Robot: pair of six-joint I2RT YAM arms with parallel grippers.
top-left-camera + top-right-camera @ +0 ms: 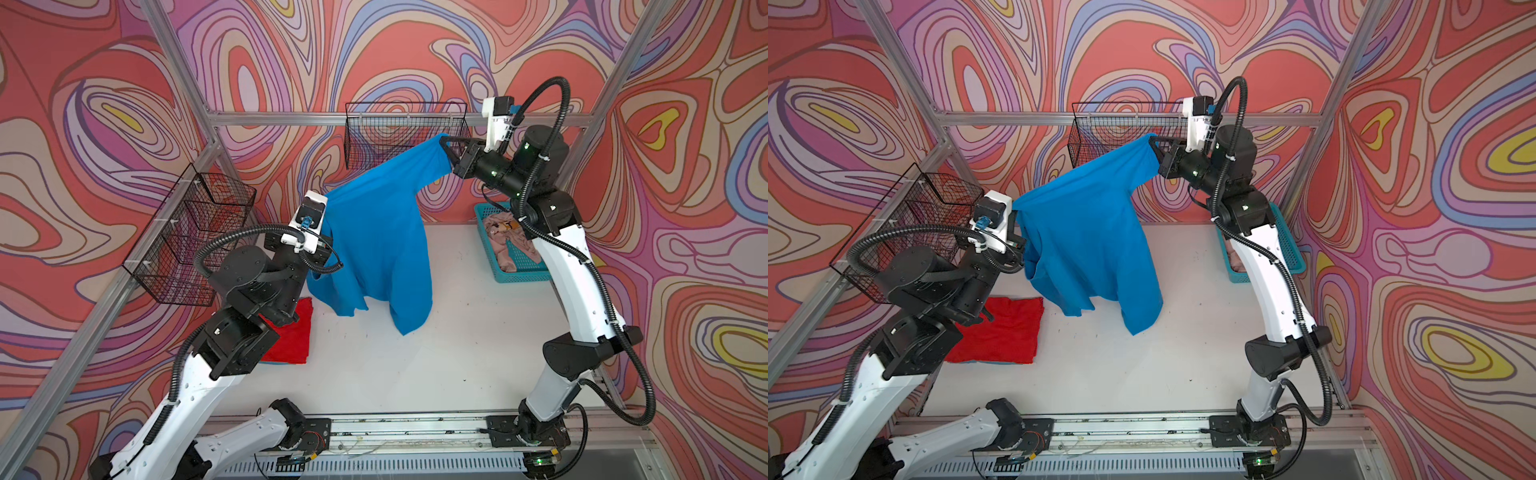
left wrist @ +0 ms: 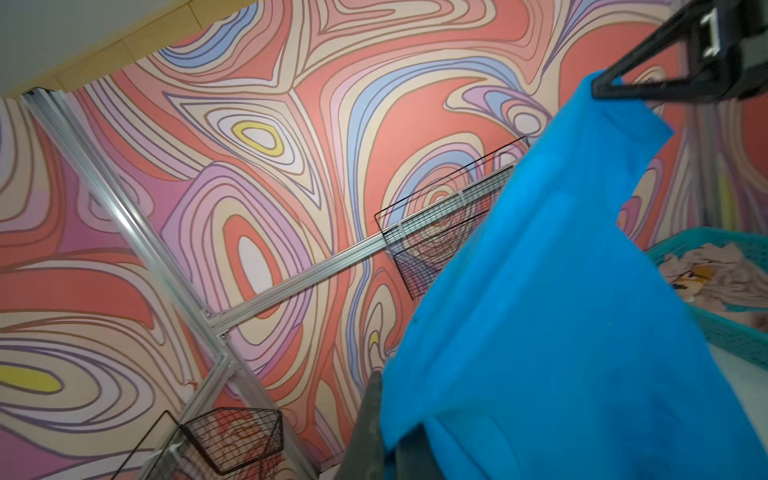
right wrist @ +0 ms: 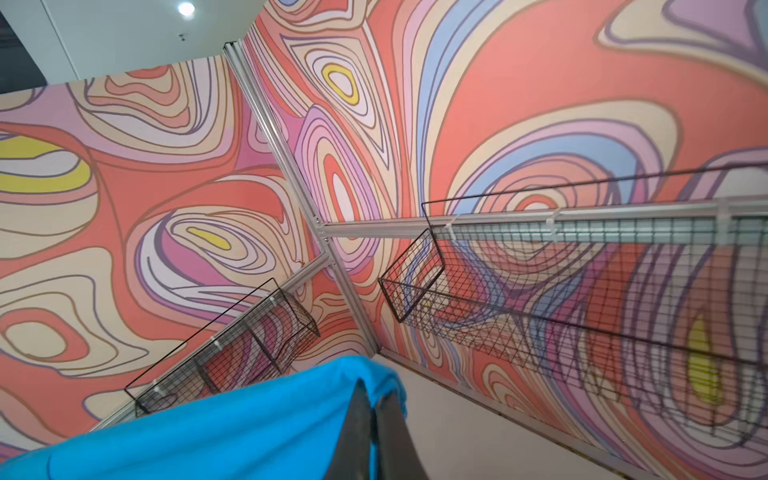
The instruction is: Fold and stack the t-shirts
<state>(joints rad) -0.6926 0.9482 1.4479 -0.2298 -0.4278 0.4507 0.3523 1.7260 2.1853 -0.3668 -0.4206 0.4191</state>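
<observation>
Right wrist view gives me my clearest read: the right gripper [image 3: 371, 390] has both fingers pressed together on a bunched edge of the blue t-shirt [image 3: 199, 440], and the cloth humps over the tips. In the left wrist view, the left gripper [image 2: 388, 415] is pinched shut on another part of the same shirt. Fabric is wedged between its fingers and drapes past them.

For places I use the turquoise basket [image 1: 524, 272], which sits on the white table [image 1: 415, 374]. In both top views the right gripper is up in the air above the basket and a little toward the middle of the cell. The left gripper is well apart from the basket, lower than the right one, with the blue shirt between them. The shirt is stretched in a slanted line from one grip to the other, and its body and sleeves hang down beside the basket without touching it. I cannot tell whether its lowest corner reaches the table.

The beige-pink t-shirt [image 1: 505, 241] lies crumpled inside the basket. The red t-shirt [image 1: 291, 336] lies folded flat on the table, far from the basket, beyond the hanging blue shirt. The left arm partly covers it.
</observation>
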